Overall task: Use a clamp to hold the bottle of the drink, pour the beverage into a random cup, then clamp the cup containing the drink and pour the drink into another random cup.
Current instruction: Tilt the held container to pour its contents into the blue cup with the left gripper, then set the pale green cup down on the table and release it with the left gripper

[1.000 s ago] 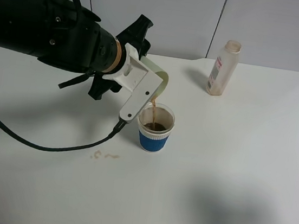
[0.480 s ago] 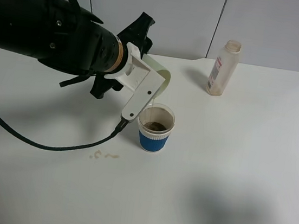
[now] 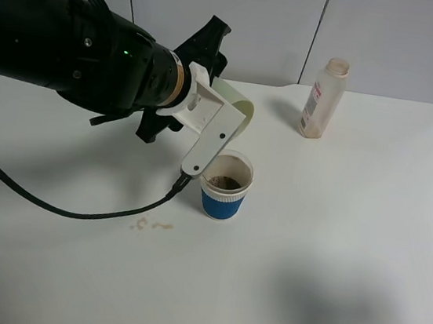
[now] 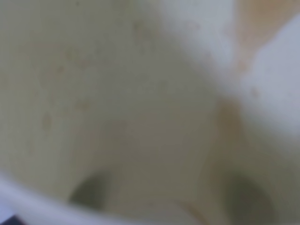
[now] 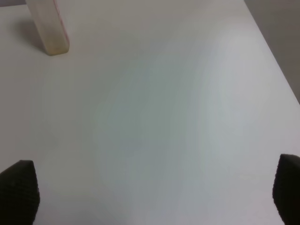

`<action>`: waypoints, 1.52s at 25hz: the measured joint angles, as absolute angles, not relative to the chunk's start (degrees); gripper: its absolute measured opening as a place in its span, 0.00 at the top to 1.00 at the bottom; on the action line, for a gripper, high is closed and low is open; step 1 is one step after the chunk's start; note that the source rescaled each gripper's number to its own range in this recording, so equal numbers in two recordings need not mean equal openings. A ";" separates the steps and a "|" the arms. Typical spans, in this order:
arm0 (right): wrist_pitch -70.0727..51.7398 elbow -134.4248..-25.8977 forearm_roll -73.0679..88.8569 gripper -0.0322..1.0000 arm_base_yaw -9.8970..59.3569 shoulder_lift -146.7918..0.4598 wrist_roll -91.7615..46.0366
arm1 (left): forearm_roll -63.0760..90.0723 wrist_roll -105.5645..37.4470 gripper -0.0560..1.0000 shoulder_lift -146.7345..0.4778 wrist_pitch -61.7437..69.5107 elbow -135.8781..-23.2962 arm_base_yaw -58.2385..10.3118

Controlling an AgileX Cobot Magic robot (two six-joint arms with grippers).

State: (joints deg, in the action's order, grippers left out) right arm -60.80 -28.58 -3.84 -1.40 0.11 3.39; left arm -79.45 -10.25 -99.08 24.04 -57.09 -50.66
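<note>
From my seat the tabletop (image 3: 363, 251) reads as a plain white surface filling most of the high view, with its far edge meeting a pale grey wall (image 3: 257, 25) split by dark vertical seams into panels. I can see a small brownish spill (image 3: 150, 224) on the tabletop, a few wavy marks close together toward the near left. A black cable (image 3: 53, 207) hangs from my left gripper over the left part of the surface in a long curve, just beyond those marks. A soft grey shadow (image 3: 340, 312) darkens the near right area of the tabletop.
</note>
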 joint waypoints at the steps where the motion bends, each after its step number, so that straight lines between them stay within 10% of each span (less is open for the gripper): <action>1: -60.80 -28.58 -3.84 0.00 -1.40 0.11 3.39 | -80.40 -8.90 0.92 -99.08 24.46 -57.09 -50.82; 38: -60.80 -28.58 -3.84 0.00 -1.40 0.11 3.39 | -53.43 -3.40 0.92 -98.84 10.20 -57.09 -41.06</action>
State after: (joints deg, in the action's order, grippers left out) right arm -60.80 -28.58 -3.84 -1.40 0.11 3.39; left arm -53.43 -3.40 -98.84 10.20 -57.09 -41.06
